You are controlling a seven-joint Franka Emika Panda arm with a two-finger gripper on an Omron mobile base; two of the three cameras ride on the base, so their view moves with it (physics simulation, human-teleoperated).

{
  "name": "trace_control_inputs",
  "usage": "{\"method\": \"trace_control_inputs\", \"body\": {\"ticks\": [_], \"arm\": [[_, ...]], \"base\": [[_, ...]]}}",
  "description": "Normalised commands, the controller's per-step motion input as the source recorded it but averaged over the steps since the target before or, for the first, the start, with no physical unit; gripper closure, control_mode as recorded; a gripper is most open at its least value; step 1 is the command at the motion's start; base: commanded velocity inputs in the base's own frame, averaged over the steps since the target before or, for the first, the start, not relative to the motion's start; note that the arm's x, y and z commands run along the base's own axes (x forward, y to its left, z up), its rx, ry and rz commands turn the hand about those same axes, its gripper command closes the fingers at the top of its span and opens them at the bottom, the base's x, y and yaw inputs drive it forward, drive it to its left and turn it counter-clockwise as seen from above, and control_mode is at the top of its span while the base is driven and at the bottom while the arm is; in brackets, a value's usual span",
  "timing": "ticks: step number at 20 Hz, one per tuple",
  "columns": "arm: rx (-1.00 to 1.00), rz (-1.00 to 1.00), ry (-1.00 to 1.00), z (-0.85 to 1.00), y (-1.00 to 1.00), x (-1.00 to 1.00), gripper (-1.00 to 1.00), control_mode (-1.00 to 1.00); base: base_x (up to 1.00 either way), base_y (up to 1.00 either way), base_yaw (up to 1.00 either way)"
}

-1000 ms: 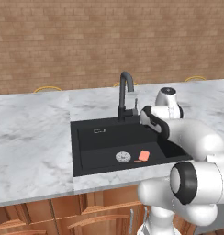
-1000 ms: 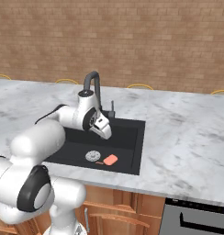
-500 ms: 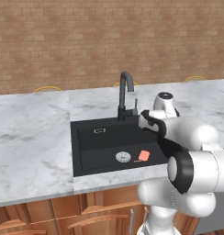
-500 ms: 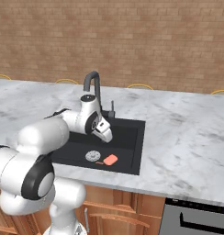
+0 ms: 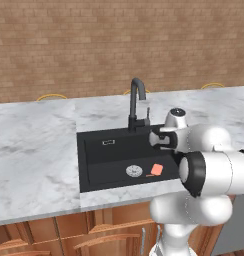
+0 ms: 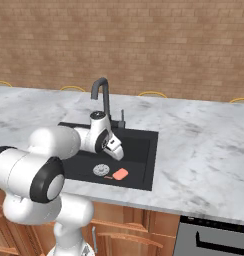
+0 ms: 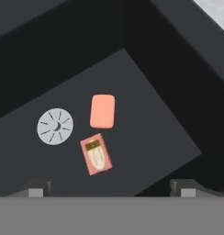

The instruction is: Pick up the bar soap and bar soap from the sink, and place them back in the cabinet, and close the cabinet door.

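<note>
The black rectangular sink (image 5: 96, 165) sat in the white marble counter (image 5: 34, 150), with the dark gooseneck faucet (image 5: 136, 102) at its far edge and a brown brick wall (image 5: 119, 45) behind. On the basin floor, around the middle of its width, lay the round silver drain disc (image 7: 55, 126), and just beside it the salmon-pink rounded bar soap (image 7: 103, 111). Close to both, but touching neither, lay the second bar soap (image 7: 96, 154), a flatter pinkish-orange piece with a pale label; in the base views it showed as little more than a thin orange sliver (image 6: 108, 177) near the drain.

The white arm's two-finger gripper (image 7: 109, 187) hung over the right part of the basin, above the soaps and clear of them. Its dark fingertips (image 7: 36, 187) stood wide apart at the two sides of the hand view with nothing between them. In the right base view the gripper (image 6: 115, 149) pointed down into the sink, just above the pink bar (image 6: 120, 174). Low wooden cabinet fronts (image 5: 54, 235) ran beneath the counter.
</note>
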Motion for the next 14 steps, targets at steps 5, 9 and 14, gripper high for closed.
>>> {"method": "trace_control_inputs", "body": {"ticks": [5, 9, 14], "arm": [[0.0, 0.0, 0.0, -0.26, 0.0, 0.26, -1.0, -1.0], [0.0, 0.0, 0.0, -0.24, 0.0, 0.21, -1.0, -1.0], [0.0, 0.0, 0.0, -0.22, 0.0, 0.21, -1.0, -1.0]], "base": [[0.0, 0.0, 0.0], [0.0, 0.0, 0.0], [0.0, 0.0, 0.0]]}}
